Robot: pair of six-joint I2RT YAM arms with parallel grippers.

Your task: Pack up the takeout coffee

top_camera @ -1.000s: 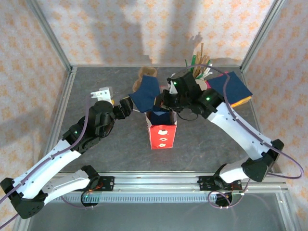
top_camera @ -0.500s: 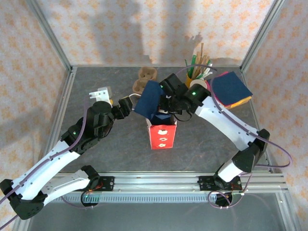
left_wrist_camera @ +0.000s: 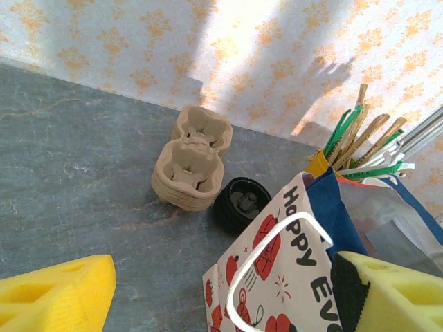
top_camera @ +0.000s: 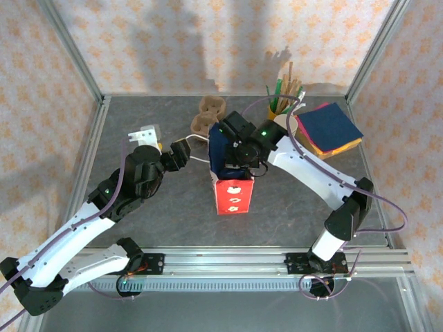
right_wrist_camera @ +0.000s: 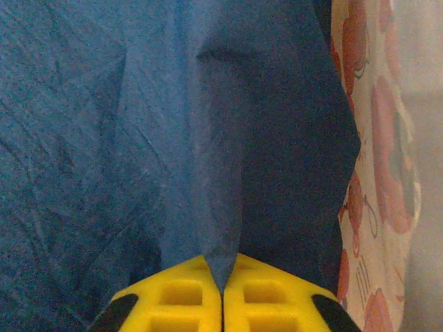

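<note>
Right gripper: yellow fingers clenched on a fold of a dark blue paper napkin, which hangs directly below the fingertips over the mouth of the red paper bag with white printed faces. One printed wall of the bag stands just to this gripper's right.

Left gripper: fingers spread wide, grasping nothing, with the bag's upper corner rising between them, closest to the right finger.

Beyond the bag from the left gripper, on the grey tabletop: a short stack of round black plastic cup lids. It sits against a brown moulded-pulp cup carrier.

Farther off, ahead and to the right: a yellow cup of wooden and green stirrers.

Probable hazards:
- The napkin, if let go high, may drape across the opening.
- The light bag may tip if either gripper pushes its rim.
</note>
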